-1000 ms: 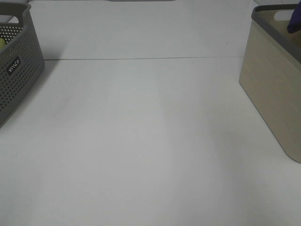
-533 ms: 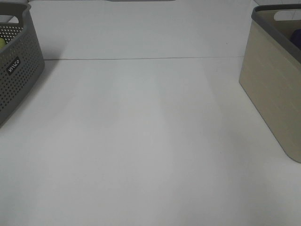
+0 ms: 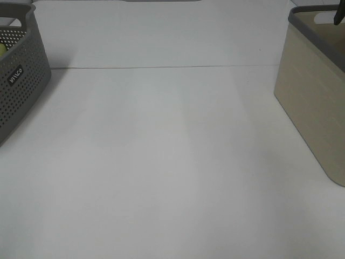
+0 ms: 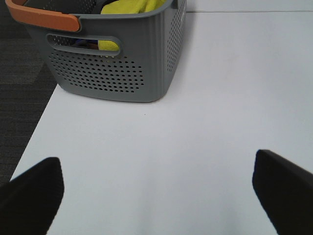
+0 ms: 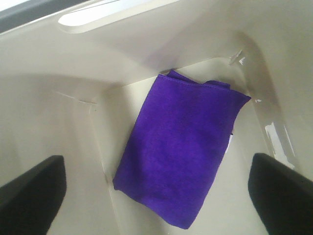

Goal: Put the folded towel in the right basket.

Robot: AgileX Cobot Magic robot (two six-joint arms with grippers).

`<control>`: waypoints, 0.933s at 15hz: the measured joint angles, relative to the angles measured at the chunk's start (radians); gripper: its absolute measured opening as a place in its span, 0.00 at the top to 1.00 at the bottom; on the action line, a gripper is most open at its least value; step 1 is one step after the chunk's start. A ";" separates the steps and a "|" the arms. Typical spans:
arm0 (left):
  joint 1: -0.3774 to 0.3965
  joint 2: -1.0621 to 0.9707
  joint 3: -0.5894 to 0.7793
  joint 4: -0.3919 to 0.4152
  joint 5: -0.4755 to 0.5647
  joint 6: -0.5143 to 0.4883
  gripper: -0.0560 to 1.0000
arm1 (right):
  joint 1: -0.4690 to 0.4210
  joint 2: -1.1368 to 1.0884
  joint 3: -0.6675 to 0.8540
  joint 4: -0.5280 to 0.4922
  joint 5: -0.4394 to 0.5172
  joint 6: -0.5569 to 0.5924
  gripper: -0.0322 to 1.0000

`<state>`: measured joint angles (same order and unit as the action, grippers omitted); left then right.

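Observation:
A folded purple towel [image 5: 181,154] lies flat on the floor of the beige right basket [image 5: 58,117], seen in the right wrist view. My right gripper [image 5: 156,193] hangs open above it, fingers wide apart, holding nothing. In the high view the beige basket [image 3: 312,102] stands at the right edge; a dark sliver of the right arm [image 3: 338,16] shows over its rim and the towel is hidden. My left gripper [image 4: 156,193] is open and empty above the white table, near the grey basket [image 4: 112,73].
The grey perforated basket [image 3: 19,75] at the far left holds yellow cloth [image 4: 129,7] and has an orange handle [image 4: 41,18]. The white table [image 3: 161,162] spreads between the two baskets. Dark floor [image 4: 19,98] lies past the table's left edge.
The purple towel, visible above the right basket's rim a second ago, has dropped out of sight into the basket. Only a dark tip of the right arm shows there now.

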<state>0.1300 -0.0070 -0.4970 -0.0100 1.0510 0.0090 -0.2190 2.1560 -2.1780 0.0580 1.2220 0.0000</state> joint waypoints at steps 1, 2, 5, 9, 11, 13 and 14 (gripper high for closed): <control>0.000 0.000 0.000 0.000 0.000 0.000 0.01 | 0.000 0.000 0.000 0.008 0.000 0.000 0.08; 0.000 0.000 0.000 0.000 0.000 0.000 0.01 | 0.001 -0.019 0.000 0.056 0.000 0.000 0.08; 0.000 0.000 0.000 0.000 0.000 0.000 0.01 | 0.074 -0.118 0.000 0.079 -0.001 0.000 0.08; 0.000 0.000 0.000 0.000 0.000 0.000 0.01 | 0.260 -0.169 0.000 0.029 -0.001 0.041 0.08; 0.000 0.000 0.000 0.000 0.000 0.000 0.01 | 0.314 -0.190 0.000 -0.002 0.000 0.074 0.08; 0.000 0.000 0.000 0.000 0.000 0.000 0.01 | 0.316 -0.262 0.011 -0.011 -0.001 0.067 0.08; 0.000 0.000 0.000 0.000 0.000 0.000 0.01 | 0.316 -0.318 0.046 -0.024 -0.001 0.064 0.08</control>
<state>0.1300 -0.0070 -0.4970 -0.0100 1.0510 0.0090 0.0970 1.8380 -2.1320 0.0340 1.2210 0.0640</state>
